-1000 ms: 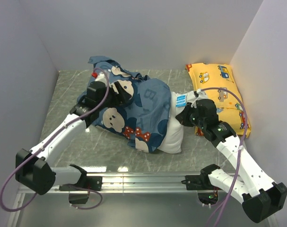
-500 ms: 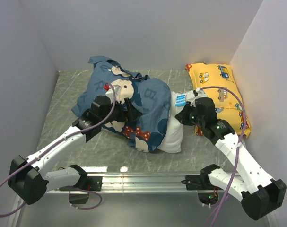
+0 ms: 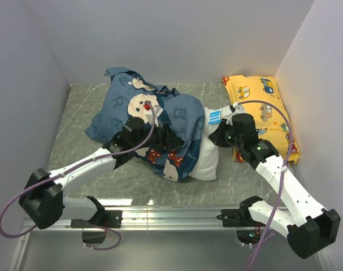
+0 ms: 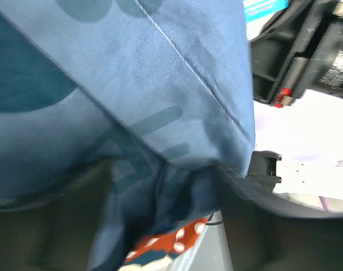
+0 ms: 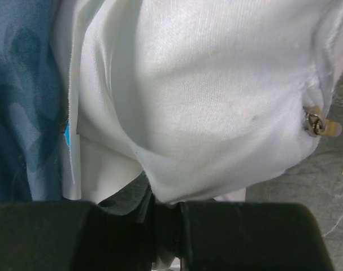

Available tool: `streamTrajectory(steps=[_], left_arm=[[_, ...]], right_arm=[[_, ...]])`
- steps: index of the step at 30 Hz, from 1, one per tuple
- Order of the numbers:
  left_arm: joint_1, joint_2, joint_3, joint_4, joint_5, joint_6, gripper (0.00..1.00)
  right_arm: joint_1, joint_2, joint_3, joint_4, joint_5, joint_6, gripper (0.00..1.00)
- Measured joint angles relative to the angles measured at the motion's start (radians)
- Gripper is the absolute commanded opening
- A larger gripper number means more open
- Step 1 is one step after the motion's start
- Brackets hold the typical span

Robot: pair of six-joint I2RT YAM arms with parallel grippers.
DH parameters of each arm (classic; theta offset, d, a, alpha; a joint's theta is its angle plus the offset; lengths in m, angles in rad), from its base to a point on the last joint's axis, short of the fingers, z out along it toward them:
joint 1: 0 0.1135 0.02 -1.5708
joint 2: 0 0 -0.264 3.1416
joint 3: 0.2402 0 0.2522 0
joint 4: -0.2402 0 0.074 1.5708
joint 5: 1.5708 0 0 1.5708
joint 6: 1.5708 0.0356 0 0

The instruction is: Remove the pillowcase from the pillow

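Right tool (image 5: 165,221) pinches the pillow (image 3: 205,164) by its bare white end. Left tool (image 3: 166,139) is spread, a pillowcase (image 3: 131,107) fold bunched between its fingers. Bite shallow and you'll likely slip; bite deep and you may snag pillow.

Mid-scene, dark-blue mouse-print fabric pillowcase (image 3: 182,113) is lying crumpled, covering approx. the left half of plump white rectangular pillow (image 3: 205,161); pillow's right end w/ blue-and-white tag (image 3: 215,117) is sticking out.
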Motion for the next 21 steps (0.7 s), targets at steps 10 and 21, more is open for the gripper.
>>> streamTrajectory(steps=[10,21], left_arm=[[-0.039,0.129,0.124,-0.100,-0.128,-0.010,0.00],[0.387,-0.061,0.173,-0.397,-0.378,-0.038,0.00]], right_arm=[[-0.002,0.028,0.032,-0.005,0.014,-0.001,0.00],[-0.023,0.050,0.071,0.004,0.005,0.000,0.00]])
